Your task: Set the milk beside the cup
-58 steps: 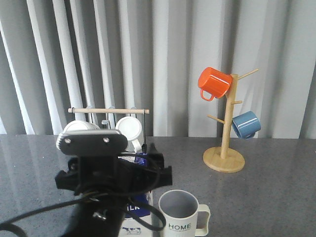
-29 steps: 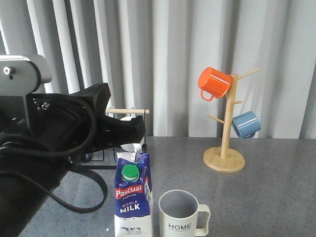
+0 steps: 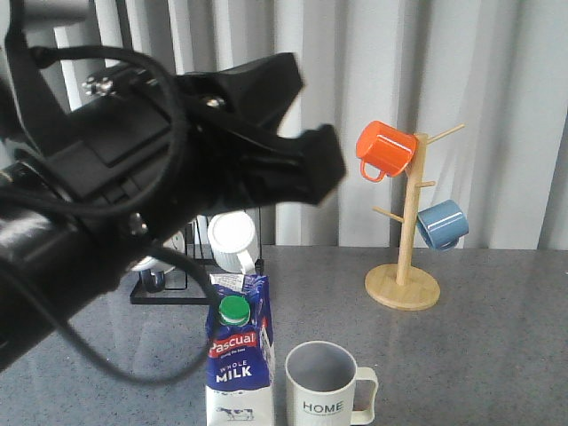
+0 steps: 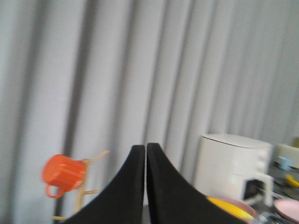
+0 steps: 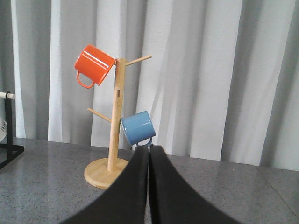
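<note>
Left fingers (image 4: 145, 154): two black tapered blades pressed together, nothing between them, raised clear of the counter and facing the grey pleated curtain. In the front view the left arm (image 3: 133, 169) is a bulky black housing with looped cables, high above the near left of the counter. Beyond the fingers, blurred, are an orange mug (image 4: 63, 171), a white boxy appliance (image 4: 231, 163) and some yellow and pink items too indistinct to name.

Right fingers (image 5: 149, 158): likewise closed tip to tip and empty, held well above the counter and pointed at the mug tree (image 5: 112, 130).

The milk (image 3: 238, 359) stands upright and free on the speckled grey counter (image 3: 479, 355), a gable-top carton in blue and white with a round green cap and a red label. The cup (image 3: 327, 386) sits just beside it on the right, a narrow gap between them; it is pale, ribbed, grey inside, with a cream handle turned right and "HOME" in black.

Further back right, the light wooden mug tree has a round base and angled pegs carrying the glossy orange mug and a blue mug (image 3: 442, 224). Behind the carton, a black wire rack (image 3: 169, 288) holds a white mug (image 3: 232, 240).
</note>
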Controlling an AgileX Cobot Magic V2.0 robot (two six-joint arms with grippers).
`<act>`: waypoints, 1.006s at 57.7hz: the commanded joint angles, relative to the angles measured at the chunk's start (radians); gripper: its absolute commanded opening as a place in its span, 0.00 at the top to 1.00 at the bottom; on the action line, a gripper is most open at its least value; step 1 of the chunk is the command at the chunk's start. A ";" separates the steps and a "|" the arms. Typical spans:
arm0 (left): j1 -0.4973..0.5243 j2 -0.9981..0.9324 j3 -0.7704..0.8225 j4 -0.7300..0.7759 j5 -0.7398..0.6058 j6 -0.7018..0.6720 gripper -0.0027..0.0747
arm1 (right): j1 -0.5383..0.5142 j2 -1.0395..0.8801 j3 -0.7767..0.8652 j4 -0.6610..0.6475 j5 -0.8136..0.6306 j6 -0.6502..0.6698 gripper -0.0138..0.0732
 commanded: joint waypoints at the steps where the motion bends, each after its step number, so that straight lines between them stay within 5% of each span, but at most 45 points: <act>1: -0.006 -0.034 -0.044 0.226 0.165 -0.155 0.98 | 0.001 -0.001 -0.025 0.002 -0.070 -0.004 0.85; 11: -0.004 -0.118 0.048 0.637 0.258 -0.516 0.98 | 0.000 -0.001 -0.025 0.002 -0.070 -0.004 0.85; 18: 0.053 -0.251 0.179 0.779 0.260 -0.672 0.98 | 0.000 -0.001 -0.025 0.002 -0.070 -0.004 0.85; 41: 0.500 -0.808 0.751 0.795 0.351 -0.657 0.98 | 0.000 -0.001 -0.025 0.002 -0.072 -0.004 0.85; 58: 0.754 -1.047 1.135 0.797 0.265 -0.574 0.98 | 0.000 -0.001 -0.025 0.002 -0.072 -0.004 0.85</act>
